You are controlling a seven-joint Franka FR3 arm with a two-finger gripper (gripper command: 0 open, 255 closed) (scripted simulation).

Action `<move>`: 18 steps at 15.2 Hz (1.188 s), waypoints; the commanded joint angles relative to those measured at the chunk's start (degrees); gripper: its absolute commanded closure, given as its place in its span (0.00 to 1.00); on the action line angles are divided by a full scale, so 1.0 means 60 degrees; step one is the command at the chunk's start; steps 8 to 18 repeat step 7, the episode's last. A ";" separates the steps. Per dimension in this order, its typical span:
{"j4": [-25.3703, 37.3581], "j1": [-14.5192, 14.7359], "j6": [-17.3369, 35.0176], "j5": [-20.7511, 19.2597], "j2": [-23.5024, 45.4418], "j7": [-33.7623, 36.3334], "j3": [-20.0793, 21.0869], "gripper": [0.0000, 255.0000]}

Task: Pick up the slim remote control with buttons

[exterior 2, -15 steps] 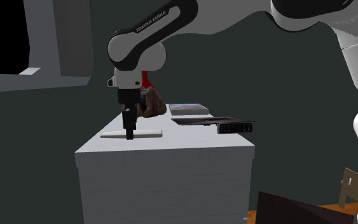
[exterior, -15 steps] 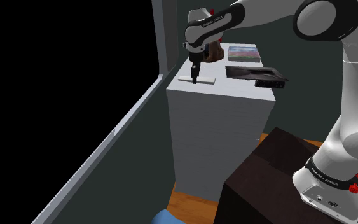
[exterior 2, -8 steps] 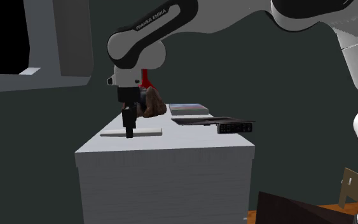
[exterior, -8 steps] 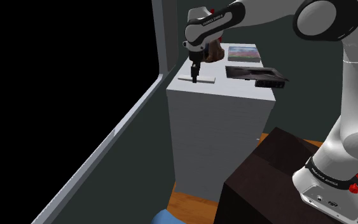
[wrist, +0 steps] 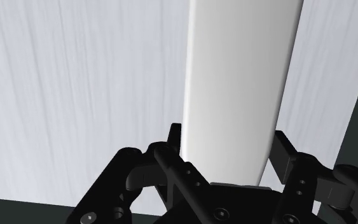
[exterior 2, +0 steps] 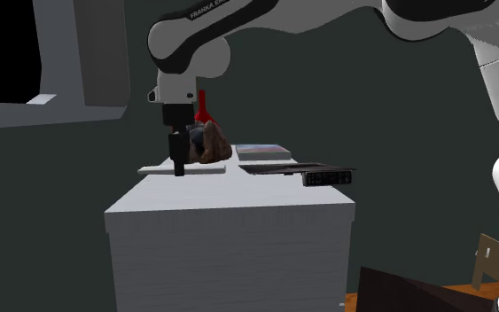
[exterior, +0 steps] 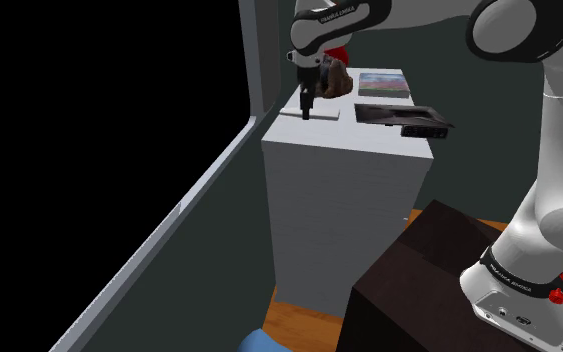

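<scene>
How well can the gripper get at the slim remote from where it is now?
Very likely yes, it looks to have it: the gripper is shut on the white remote, nothing between them, and the remote seems raised just off the white cabinet.

Remote (exterior 2: 205, 170) in gripper (exterior 2: 178, 173) above cabinet (exterior 2: 230, 232)

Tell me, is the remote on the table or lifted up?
Lifted up: the gripper clasps the white remote, held level above the white table.
</scene>
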 commanded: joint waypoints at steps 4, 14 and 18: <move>0.0537 -0.0020 -0.0620 -0.0015 -0.0085 -0.0008 -0.0015 1.00; 0.0674 -0.0023 -0.0764 -0.0016 -0.0092 -0.0007 -0.0017 1.00; 0.0674 -0.0023 -0.0764 -0.0016 -0.0092 -0.0007 -0.0017 1.00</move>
